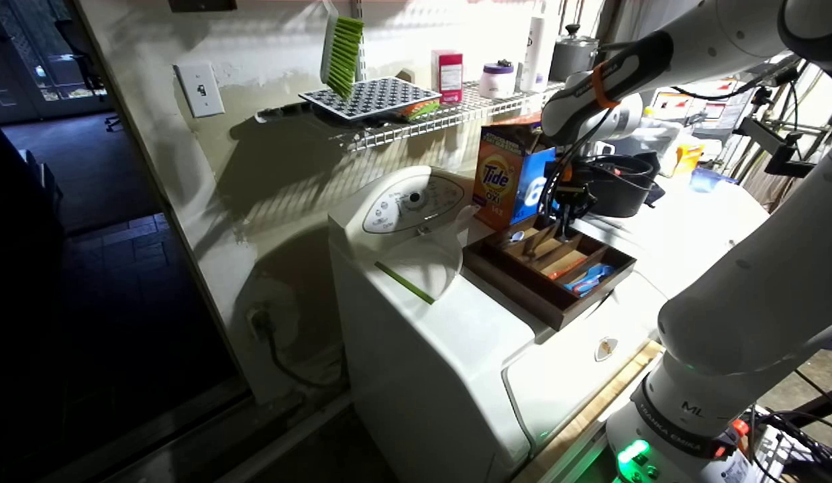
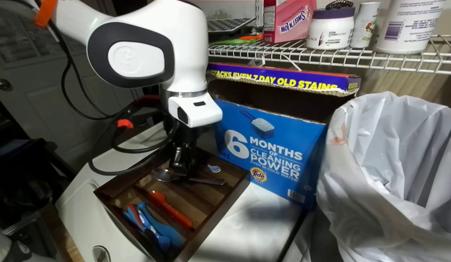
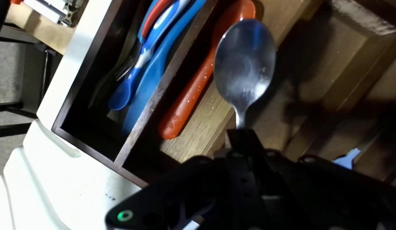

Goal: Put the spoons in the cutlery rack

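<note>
The hand (image 3: 242, 136) pinches a metal spoon (image 3: 245, 60) askew over the cutlery rack (image 1: 516, 290), seemingly mid-placement, with aligning, lowering and release due next

Shiny metal spoon (image 3: 246, 60), gripped by handle, bowl over compartments of dark wooden cutlery rack (image 1: 523, 295).

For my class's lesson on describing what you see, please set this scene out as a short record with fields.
Tool: gripping the metal spoon by its handle
Spoon's place: over the wooden cutlery rack, not yet released
Rack contents include: orange spoon; blue-and-white spoon, across a divider from it
Beside the rack: Tide Oxi box
</note>
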`<move>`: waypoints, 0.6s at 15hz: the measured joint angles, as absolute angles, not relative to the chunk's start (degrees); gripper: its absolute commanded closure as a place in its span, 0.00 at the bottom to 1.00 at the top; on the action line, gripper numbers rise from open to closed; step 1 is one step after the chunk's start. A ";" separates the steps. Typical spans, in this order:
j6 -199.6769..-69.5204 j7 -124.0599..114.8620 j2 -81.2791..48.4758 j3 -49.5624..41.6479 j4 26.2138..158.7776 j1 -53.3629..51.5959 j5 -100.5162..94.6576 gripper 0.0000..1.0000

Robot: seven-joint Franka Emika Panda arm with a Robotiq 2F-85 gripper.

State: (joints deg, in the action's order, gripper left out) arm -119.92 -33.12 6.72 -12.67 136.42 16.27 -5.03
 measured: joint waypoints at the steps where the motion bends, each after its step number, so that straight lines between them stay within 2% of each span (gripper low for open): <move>1: -119.97 -34.31 6.59 -12.48 136.42 16.19 -4.66 0.98; 9: -119.99 -43.58 4.15 -12.01 136.43 15.82 -3.30 0.98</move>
State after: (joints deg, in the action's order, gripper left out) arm -119.99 -43.58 4.15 -12.01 136.43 15.82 -3.30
